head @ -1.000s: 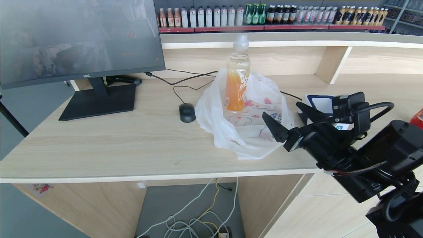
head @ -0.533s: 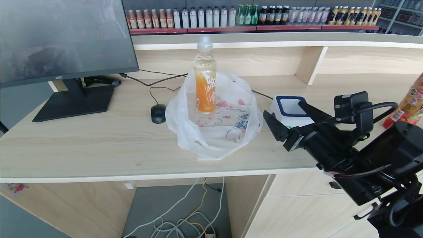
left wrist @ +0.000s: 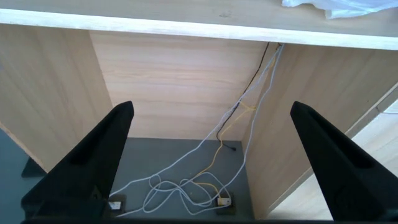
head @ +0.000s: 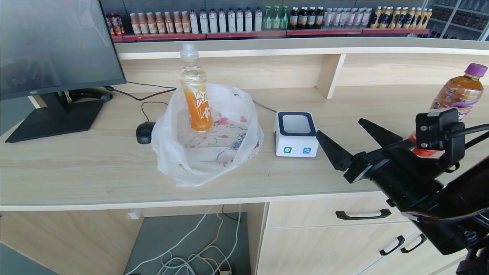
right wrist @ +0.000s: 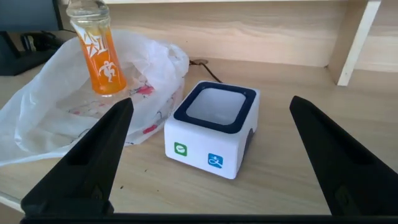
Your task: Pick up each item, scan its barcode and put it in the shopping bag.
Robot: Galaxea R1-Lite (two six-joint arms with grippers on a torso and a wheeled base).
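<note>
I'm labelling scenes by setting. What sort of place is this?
Likely a shop checkout: a white box-shaped barcode scanner beside a thin white plastic shopping bag on a pale wooden counter, with rows of bottled drinks on red shelves behind.

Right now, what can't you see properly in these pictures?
Purple-capped bottle: head view, bottom hidden behind the right arm.
Monitor: head view, cut off by the top and left edges.
Bag: left wrist view, cut off by the top edge.
Shelf bottles: head view, too small to tell apart.
</note>
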